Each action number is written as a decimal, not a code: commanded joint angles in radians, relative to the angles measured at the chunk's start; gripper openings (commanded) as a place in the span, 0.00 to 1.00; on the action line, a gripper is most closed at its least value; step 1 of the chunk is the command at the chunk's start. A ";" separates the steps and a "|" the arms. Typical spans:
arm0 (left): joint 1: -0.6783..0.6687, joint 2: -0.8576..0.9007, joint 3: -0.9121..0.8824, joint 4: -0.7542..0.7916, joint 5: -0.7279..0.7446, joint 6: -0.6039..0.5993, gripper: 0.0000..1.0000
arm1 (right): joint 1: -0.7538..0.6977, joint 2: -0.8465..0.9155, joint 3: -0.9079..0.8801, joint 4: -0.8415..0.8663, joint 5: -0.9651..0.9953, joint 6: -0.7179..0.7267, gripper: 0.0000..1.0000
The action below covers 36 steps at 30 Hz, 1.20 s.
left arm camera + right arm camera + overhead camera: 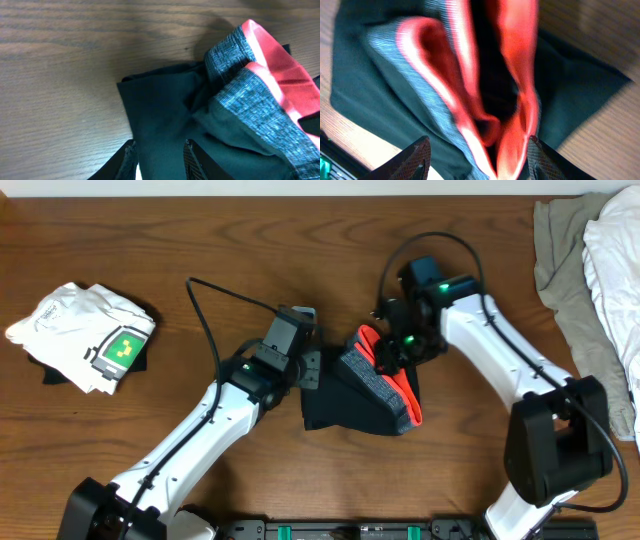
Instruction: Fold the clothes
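Status: long black soft trousers [345, 408] lie mid-surface, nearer the front edge, folded down to a rough wedge. The grey waistband edged in red-orange [390, 385] gapes upward, so I'd say a last fold and flattening remain. Jaws of left gripper [160, 161] are part-closed over dark cloth at the wedge's left edge; not pinching. Jaws of right gripper [479, 160] are wide, straddling the waistband, no grip visible. White shirt with green square print [85, 340] by the left edge and grey-beige and white garment heap [590, 270] at the far right corner sit well apart; nothing blocks.

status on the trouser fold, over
Left gripper above the trousers, not gripping. Right gripper open, straddling the waistband. White shirt and garment heap well clear.
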 commanded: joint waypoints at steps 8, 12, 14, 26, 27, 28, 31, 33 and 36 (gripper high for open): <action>0.005 0.058 -0.018 -0.013 -0.011 -0.035 0.33 | 0.070 -0.006 0.012 0.042 0.037 -0.026 0.61; 0.005 0.084 -0.018 -0.010 0.000 -0.039 0.34 | 0.070 -0.006 0.012 0.048 0.069 -0.009 0.63; 0.005 0.097 -0.018 -0.010 0.000 -0.039 0.34 | 0.072 -0.006 0.012 0.054 0.069 -0.009 0.62; 0.005 0.174 -0.018 -0.010 0.000 -0.039 0.34 | 0.076 -0.006 0.016 0.073 0.069 -0.008 0.61; 0.005 0.177 -0.018 -0.010 0.000 -0.039 0.34 | 0.076 -0.006 0.018 0.072 0.069 -0.008 0.61; 0.005 0.180 -0.018 -0.010 0.000 -0.039 0.34 | 0.076 -0.007 0.022 0.072 0.069 -0.008 0.61; 0.005 0.185 -0.018 -0.010 0.000 -0.040 0.34 | 0.076 -0.007 0.039 0.067 0.069 -0.008 0.62; 0.005 0.185 -0.018 -0.010 0.000 -0.040 0.34 | 0.076 -0.007 0.052 0.064 0.069 -0.008 0.62; 0.005 0.185 -0.018 -0.010 0.000 -0.041 0.34 | 0.076 -0.007 0.063 0.061 0.053 -0.008 0.62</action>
